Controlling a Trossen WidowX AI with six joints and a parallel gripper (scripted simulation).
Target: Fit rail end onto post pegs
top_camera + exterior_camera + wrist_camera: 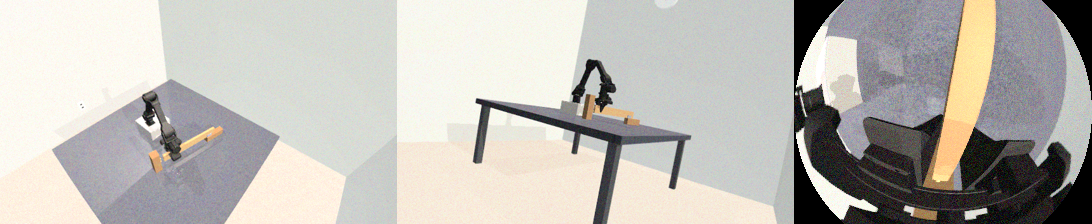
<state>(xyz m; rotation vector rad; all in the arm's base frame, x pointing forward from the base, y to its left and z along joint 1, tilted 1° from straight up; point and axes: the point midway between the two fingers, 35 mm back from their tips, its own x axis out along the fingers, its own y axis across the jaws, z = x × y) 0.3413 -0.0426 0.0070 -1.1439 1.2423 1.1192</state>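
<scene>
The light wooden rail (197,140) (616,112) (971,65) is held off the table near its post end and looks about level. My gripper (175,156) (602,109) (950,119) points down and is shut on it. The brown post (156,161) (588,107) stands upright just beyond the rail's near end. Small pale pegs (160,159) show in the narrow gap between them, so rail and post are apart. The rail's far end is at the low footboard block (215,133) (632,121), by its bracket (209,135); how it sits inside is too small to tell. The rail's holes are hidden.
The arm's white base block (154,133) (569,107) (843,70) stands on the dark table (121,178) (540,115), to one side of the rail. The arm reaches over from it to the rail's near end.
</scene>
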